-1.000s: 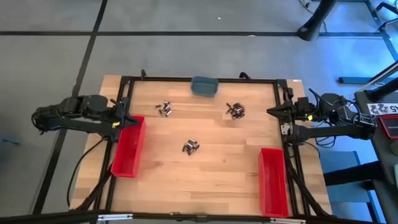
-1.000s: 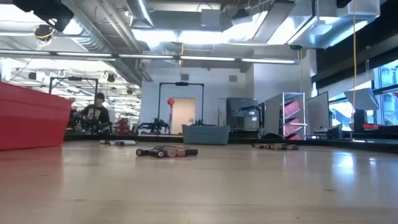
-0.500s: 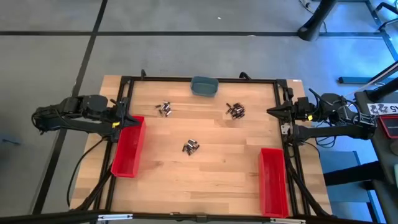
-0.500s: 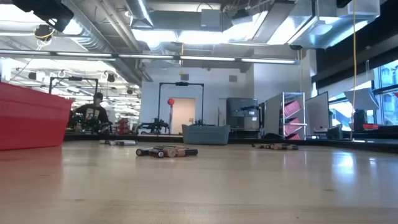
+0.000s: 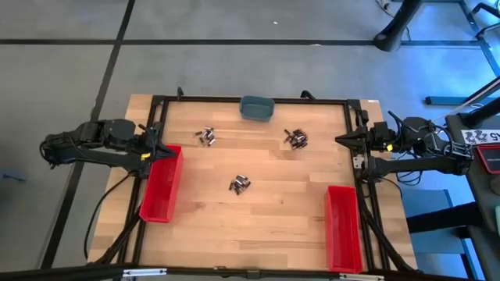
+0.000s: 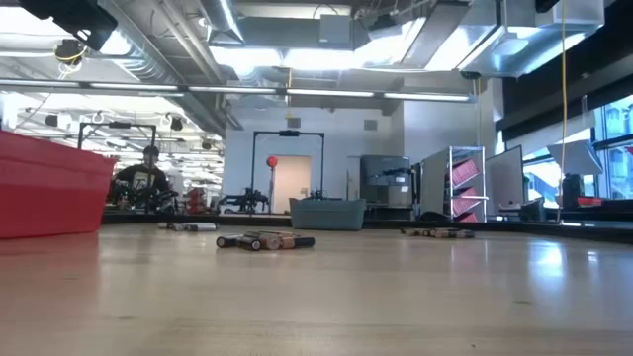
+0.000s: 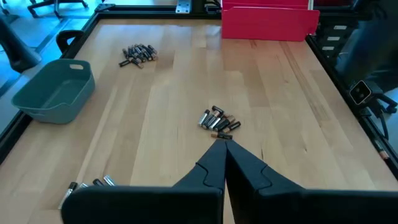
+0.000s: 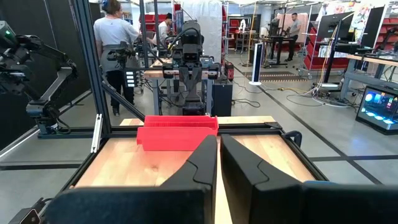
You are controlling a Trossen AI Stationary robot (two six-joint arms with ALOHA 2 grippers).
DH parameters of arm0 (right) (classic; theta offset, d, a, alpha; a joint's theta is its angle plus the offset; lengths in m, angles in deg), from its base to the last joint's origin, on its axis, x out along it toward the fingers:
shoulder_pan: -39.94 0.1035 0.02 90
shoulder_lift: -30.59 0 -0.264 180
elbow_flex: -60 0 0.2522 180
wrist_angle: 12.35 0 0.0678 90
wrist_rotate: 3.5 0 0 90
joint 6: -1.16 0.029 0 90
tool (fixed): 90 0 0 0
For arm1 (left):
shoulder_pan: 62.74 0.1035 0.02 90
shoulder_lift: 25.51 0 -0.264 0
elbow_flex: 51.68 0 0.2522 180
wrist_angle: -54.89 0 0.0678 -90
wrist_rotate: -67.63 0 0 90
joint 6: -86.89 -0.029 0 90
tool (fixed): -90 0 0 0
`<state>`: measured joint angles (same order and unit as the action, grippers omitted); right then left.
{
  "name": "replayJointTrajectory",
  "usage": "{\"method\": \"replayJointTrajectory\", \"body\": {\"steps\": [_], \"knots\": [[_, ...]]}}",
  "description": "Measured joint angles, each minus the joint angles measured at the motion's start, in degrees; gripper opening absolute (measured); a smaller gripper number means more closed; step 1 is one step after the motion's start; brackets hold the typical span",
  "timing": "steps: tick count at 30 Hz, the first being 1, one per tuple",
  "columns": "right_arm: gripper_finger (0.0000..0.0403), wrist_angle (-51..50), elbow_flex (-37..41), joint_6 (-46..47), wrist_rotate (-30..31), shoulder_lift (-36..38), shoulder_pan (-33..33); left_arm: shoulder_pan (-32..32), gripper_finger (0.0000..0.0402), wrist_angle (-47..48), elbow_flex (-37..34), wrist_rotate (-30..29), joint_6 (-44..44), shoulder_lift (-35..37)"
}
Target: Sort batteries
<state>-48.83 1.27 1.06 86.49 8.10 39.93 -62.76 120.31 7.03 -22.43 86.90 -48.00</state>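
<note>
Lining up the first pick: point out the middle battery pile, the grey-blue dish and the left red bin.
middle battery pile (image 5: 240,184), high view, centre of the cluster
grey-blue dish (image 5: 255,108), high view, its inside floor
left red bin (image 5: 162,185), high view, its inside floor

This looks like a robotics lab or workshop: beyond the wooden table stand another robot rig, shelving, monitors and people at benches, probably under exposed ceiling ducts.
</note>
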Motion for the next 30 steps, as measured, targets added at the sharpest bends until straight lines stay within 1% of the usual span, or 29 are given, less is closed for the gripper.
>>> {"method": "replayJointTrajectory", "body": {"steps": [20, 21, 23, 24, 25, 26, 28, 30], "knots": [[0.0024, 0.0, 0.0, 0.0, 0.0, 0.0, 0.0, 0.0, 0.0000, 0.0, 0.0, 0.0, 0.0, 0.0], [0.0024, 0.0, 0.0, 0.0, 0.0, 0.0, 0.0, 0.0, 0.0000, 0.0, 0.0, -0.7, -0.3, 0.0], [0.0024, 0.0, 0.0, 0.0, 0.0, 0.0, 0.0, 0.3, 0.0000, -0.2, 0.0, -7.4, -0.9, 0.0], [0.0024, 0.0, 0.0, 0.0, 0.0, 0.0, 0.0, 0.4, 0.0000, -0.8, 0.0, -10.9, -2.9, 0.0], [0.0024, 0.0, 0.0, 0.0, 0.0, 0.0, 0.0, 0.6, 0.0000, -2.9, -0.1, -14.2, -5.8, -0.1], [0.0024, 0.0, 0.0, 0.0, 0.0, 0.0, 0.0, 0.8, 0.0000, -6.3, -0.5, -15.9, -7.8, -0.3], [0.0024, 0.0, 0.0, 0.0, 0.0, 0.0, 0.0, 1.0, 0.0000, -14.5, -1.7, -16.3, -8.9, -0.6], [0.0024, 0.0, 0.0, 0.0, 0.0, 0.0, 0.0, 0.9, 0.0000, -22.2, -2.7, -16.2, -8.0, -1.2]]}}
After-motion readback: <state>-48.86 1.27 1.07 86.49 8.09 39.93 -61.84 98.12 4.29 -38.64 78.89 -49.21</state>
